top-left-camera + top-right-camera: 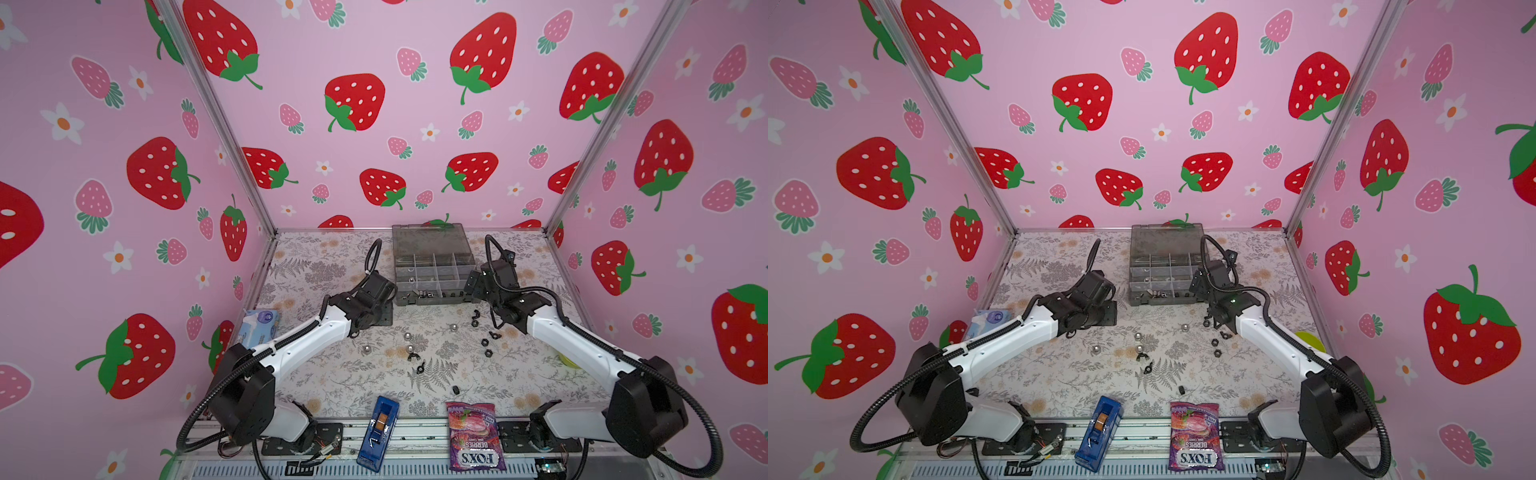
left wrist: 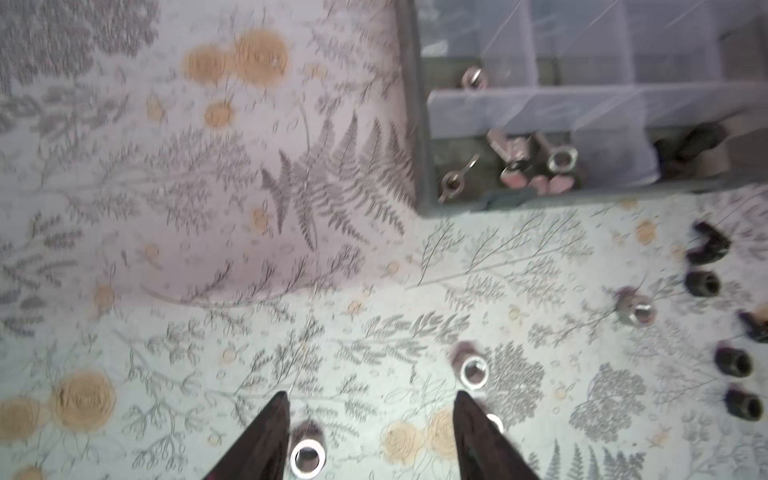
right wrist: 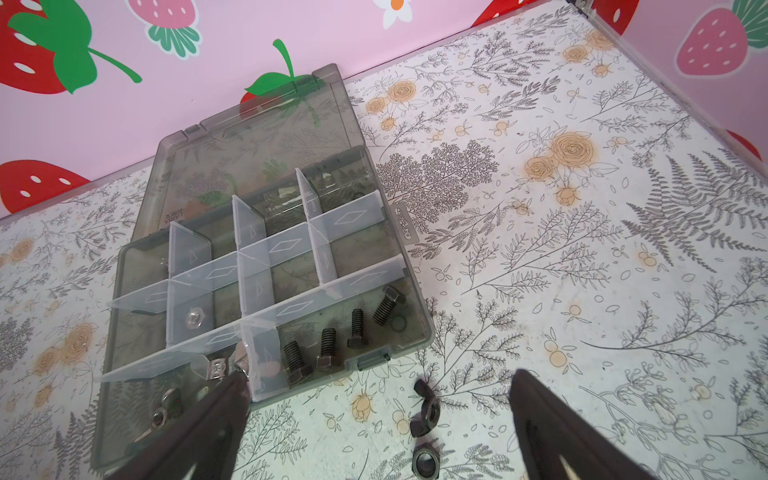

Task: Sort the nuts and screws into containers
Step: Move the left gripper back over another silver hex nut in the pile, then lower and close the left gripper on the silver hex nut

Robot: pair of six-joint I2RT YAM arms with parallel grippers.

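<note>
The left gripper (image 2: 370, 397) has its jaws apart and holds nothing. A silver nut (image 2: 307, 457) lies on the tabletop (image 2: 166, 332) between its fingers, just beside one of them, and a second silver nut (image 2: 473, 370) lies just past the other fingertip. The right gripper (image 3: 379, 374) stands wide open and is also empty. One of its fingers is over the near edge of the grey organiser box (image 3: 109, 353), and a black wing nut (image 3: 426, 409) and a black hex nut (image 3: 424, 461) lie on the tabletop between its fingers. In the box's near corner compartment lie four black screws (image 3: 328, 349). The compartment beside it holds silver wing nuts (image 3: 216, 368), and a lone silver nut (image 3: 193, 318) sits in a compartment of the next row. The lid (image 3: 257, 137) is open and leans back toward the rear wall. In both top views the box stands at the back middle of the tabletop. The loose nuts (image 1: 484, 342) are scattered in front of it between the arms, the shiny round ones nearer the left arm and the black ones nearer the right. A blue box (image 1: 378, 432) and a candy bag (image 1: 476, 436) lie at the front edge.
</note>
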